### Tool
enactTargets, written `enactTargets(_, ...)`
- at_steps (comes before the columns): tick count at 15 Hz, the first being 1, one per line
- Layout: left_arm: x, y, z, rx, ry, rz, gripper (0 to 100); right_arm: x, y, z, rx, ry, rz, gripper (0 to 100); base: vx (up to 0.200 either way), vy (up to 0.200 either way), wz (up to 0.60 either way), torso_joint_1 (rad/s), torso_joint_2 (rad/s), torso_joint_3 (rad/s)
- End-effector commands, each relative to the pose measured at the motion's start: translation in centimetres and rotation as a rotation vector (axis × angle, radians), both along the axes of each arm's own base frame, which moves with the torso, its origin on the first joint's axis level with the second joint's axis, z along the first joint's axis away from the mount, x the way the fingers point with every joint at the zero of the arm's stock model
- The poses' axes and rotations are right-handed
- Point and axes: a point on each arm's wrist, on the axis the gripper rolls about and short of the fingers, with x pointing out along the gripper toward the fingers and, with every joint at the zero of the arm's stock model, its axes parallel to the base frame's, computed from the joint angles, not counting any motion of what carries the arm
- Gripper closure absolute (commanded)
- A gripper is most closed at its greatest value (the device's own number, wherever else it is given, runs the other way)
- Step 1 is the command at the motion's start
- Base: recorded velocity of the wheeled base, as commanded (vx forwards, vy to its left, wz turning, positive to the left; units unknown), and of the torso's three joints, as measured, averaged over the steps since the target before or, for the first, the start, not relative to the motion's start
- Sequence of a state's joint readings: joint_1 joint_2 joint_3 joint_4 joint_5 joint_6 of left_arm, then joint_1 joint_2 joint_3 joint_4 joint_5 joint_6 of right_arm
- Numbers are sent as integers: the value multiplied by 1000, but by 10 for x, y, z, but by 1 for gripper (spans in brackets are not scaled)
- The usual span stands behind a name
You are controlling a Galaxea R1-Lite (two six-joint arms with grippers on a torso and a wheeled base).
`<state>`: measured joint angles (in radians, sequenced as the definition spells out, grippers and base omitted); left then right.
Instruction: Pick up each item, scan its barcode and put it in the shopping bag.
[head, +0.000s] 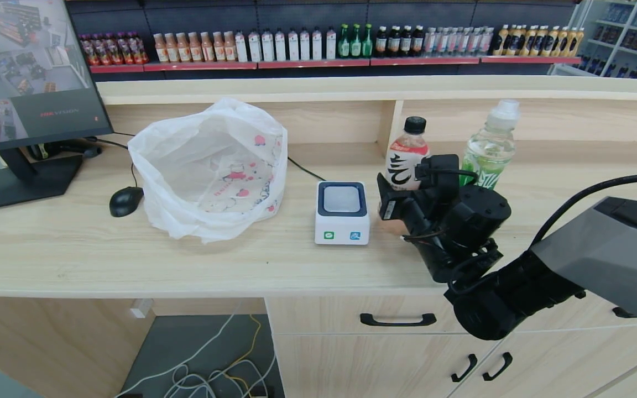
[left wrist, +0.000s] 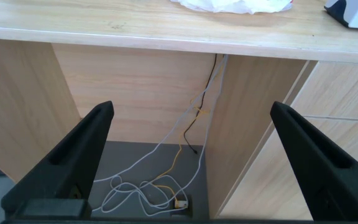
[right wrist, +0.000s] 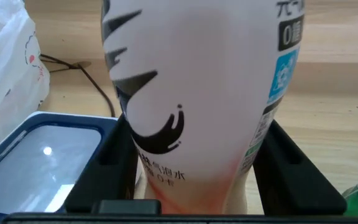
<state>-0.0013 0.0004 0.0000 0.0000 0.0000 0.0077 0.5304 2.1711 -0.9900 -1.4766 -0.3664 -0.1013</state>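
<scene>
The left gripper (left wrist: 191,162) hung low in front of the desk (head: 75,260), with its 2 fingers (left wrist: 73,162) far apart and nothing between them. It faced the gap under the desk, where loose cables (left wrist: 166,186) lay on the floor. Beside that gap were drawers (head: 397,319) with black handles.

On the desk, the right gripper (right wrist: 194,168) was closing on the white bottle (head: 407,157), with 1 finger on each side low down. The bottle stood upright just beside the white scanner (head: 342,213). The right arm hid the bottle's bottom part, and its barcode could not be seen.

The green bottle (head: 490,149) stood near the white one, farther back. The arm hid its bottom too.

The shopping bag (head: 213,171) sat open on the other side of the scanner. It was hard to tell what lay inside it.

A black mouse (head: 125,200) lay just beside the bag. A monitor (head: 25,72) stood behind it, cut off at the edge.

Far behind the desk, a red shelf (head: 324,63) held a long row of bottles.
</scene>
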Motion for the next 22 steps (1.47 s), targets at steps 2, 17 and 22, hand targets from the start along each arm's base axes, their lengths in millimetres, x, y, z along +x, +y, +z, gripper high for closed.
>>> enactTargets(2, 0, 0, 0, 0, 0, 0, 0, -1, 0, 2, 2, -5, 2, 100, 0, 0, 0, 0, 0, 0)
enactTargets(17, 0, 0, 0, 0, 0, 1, 0, -85, -14, 46, 27, -45, 101, 100, 0, 0, 0, 0, 0, 0)
enactTargets(22, 0, 0, 0, 0, 0, 0, 0, -160, -26, 43, -9, 8, 228, 100, 0, 0, 0, 0, 0, 0)
